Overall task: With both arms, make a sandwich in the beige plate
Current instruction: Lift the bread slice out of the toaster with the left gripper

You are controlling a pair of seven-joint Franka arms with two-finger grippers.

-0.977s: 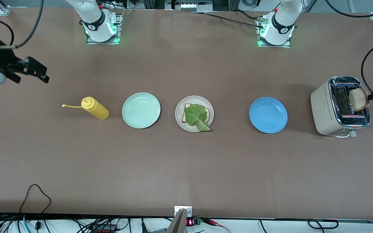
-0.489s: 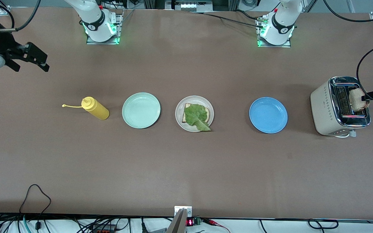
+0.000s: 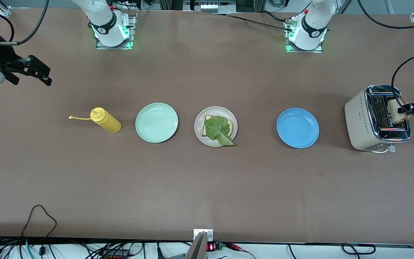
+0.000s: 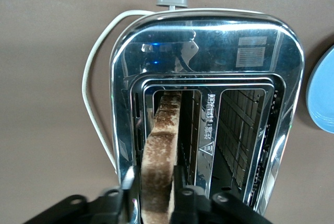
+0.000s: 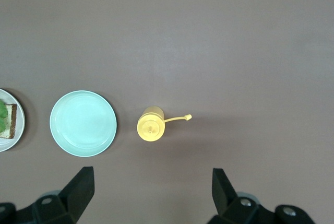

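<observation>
Since the previous frame the right tool [image 3: 31,70] had drifted slightly lower at the upper left of the frame, fingers spread wide, holding nothing. Left to right in mid-frame on the tabletop [image 3: 207,187]: yellow squeeze bottle [image 3: 105,121], mint-green plate [image 3: 156,122], then the beige plate [image 3: 215,126] at centre carrying one bread slice [image 3: 228,126] under a lettuce leaf [image 3: 217,130], blue plate [image 3: 298,128], toaster [image 3: 377,118]. At the right edge the left tool [image 3: 409,107] clamped a toasted slice [image 4: 159,166] standing in a toaster slot.

Left tool [image 4: 156,195] clamped over the table's left-arm end; right tool [image 3: 38,72], fingers spread, aloft at the right-arm end.
</observation>
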